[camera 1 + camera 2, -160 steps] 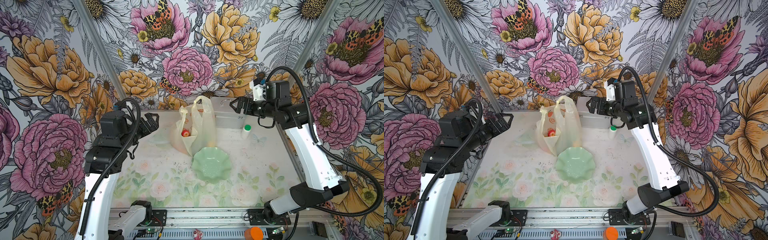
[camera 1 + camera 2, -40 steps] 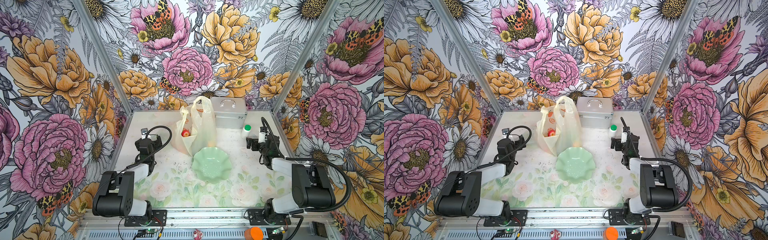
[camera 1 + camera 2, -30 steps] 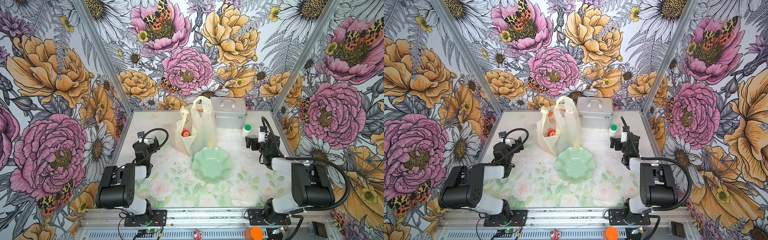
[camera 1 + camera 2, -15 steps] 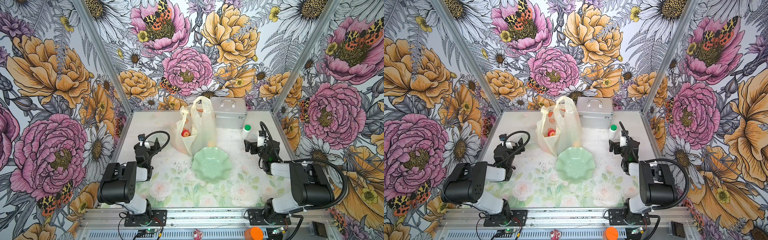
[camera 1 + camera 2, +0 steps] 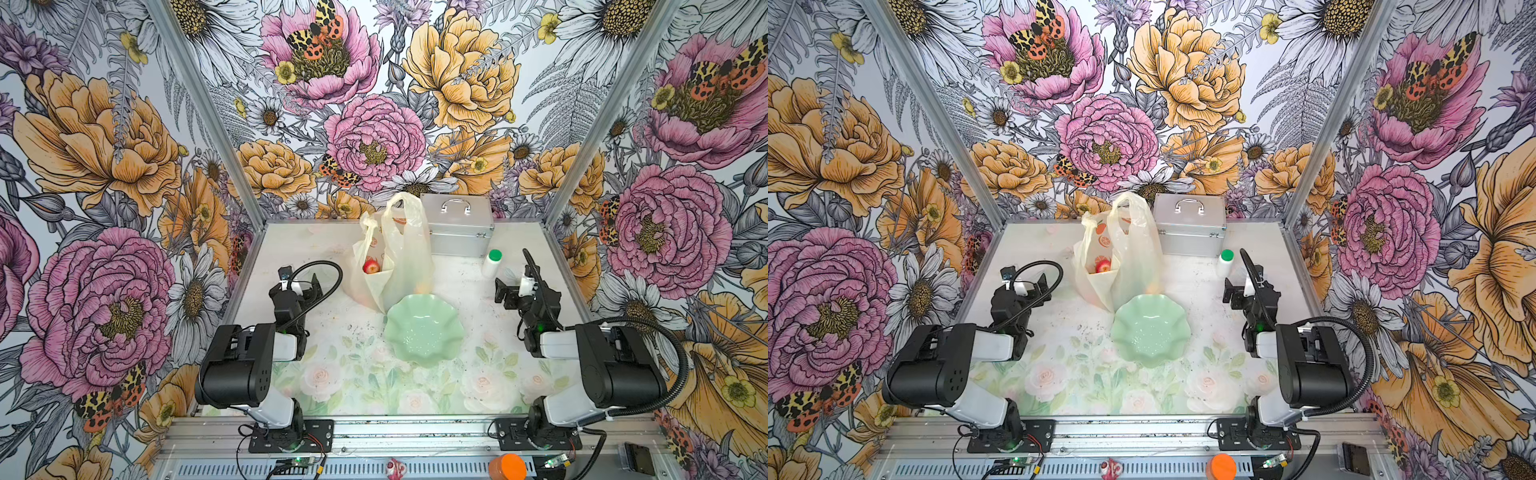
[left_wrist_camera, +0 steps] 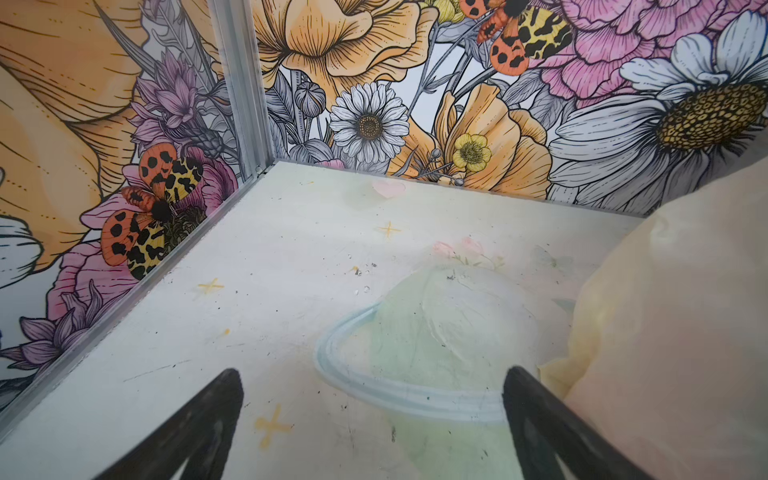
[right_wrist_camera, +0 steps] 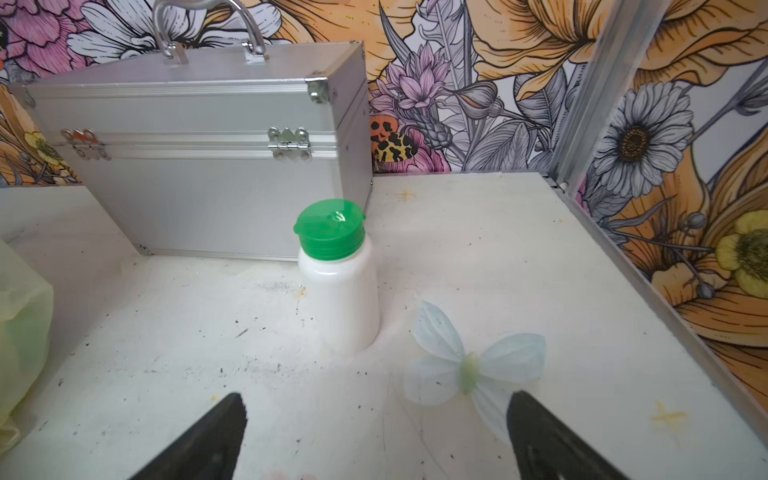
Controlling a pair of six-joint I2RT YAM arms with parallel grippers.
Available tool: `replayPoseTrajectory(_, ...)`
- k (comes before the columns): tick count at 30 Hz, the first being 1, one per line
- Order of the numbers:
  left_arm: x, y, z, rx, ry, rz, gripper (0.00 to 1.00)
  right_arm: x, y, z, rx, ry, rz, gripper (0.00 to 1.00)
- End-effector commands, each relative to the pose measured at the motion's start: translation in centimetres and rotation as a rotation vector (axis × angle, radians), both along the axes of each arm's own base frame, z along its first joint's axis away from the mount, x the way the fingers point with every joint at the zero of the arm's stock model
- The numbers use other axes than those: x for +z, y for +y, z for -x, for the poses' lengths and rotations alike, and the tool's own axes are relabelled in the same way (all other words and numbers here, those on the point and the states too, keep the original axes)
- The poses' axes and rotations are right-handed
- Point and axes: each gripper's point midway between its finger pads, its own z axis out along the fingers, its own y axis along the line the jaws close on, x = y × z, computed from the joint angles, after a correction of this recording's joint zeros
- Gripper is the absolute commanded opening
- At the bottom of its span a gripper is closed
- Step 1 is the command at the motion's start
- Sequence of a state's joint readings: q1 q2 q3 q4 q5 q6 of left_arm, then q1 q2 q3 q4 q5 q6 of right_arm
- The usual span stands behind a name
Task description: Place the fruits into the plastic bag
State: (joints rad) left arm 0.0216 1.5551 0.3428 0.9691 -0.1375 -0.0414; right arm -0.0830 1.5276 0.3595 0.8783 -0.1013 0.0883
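The plastic bag [image 5: 405, 253] [image 5: 1136, 249] stands upright at the back middle of the table in both top views, its handles up. A pink-red apple [image 5: 371, 266] [image 5: 1103, 266] shows in its mouth, and an orange-yellow shape [image 5: 1156, 286] glows through its wall. Other fruits are hidden. My left gripper [image 5: 306, 283] [image 5: 1035, 284] rests low at the left, open and empty. In the left wrist view it [image 6: 372, 390] has the bag [image 6: 665, 311] beside one fingertip. My right gripper [image 5: 512, 291] [image 5: 1235, 293] [image 7: 376, 399] sits low at the right, open and empty.
A pale green scalloped dish [image 5: 423, 330] [image 5: 1150, 330] sits empty in front of the bag. A silver metal case [image 5: 459, 226] [image 7: 187, 145] stands against the back wall. A white bottle with a green cap [image 5: 491, 264] [image 7: 338, 286] stands just ahead of my right gripper.
Both arms have come down from their raised poses and folded low near the table's sides. Over the last second they only drew back slightly. Bag, dish and bottle have not moved.
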Motion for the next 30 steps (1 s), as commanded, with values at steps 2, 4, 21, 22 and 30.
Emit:
replayPoseTrajectory(2, 0.93, -0.13, -0.43, 0.003, -0.021, -0.023, 0.99, 0.49, -0.41, -0.94, -0.053, -0.001, 0.028, 1.0)
replayPoseTrajectory(4, 1.01, -0.12, -0.46, 0.003, -0.024, -0.023, 0.99, 0.47, -0.37, -0.94, -0.057, 0.0, 0.033, 1.0)
replayPoseTrajectory(21, 0.92, -0.14, -0.47, 0.004, -0.02, -0.025, 0.99, 0.57, -0.15, -0.81, -0.07, -0.005, 0.061, 0.99)
replayPoseTrajectory(22, 0.94, -0.15, -0.47, 0.004, -0.021, -0.024, 0.99, 0.6, -0.16, -0.86, -0.071, -0.006, 0.06, 1.0)
replayPoseTrajectory(30, 0.91, -0.16, -0.46, 0.004, -0.02, -0.025, 0.99, 0.58, -0.17, -0.81, -0.059, -0.005, 0.047, 1.0)
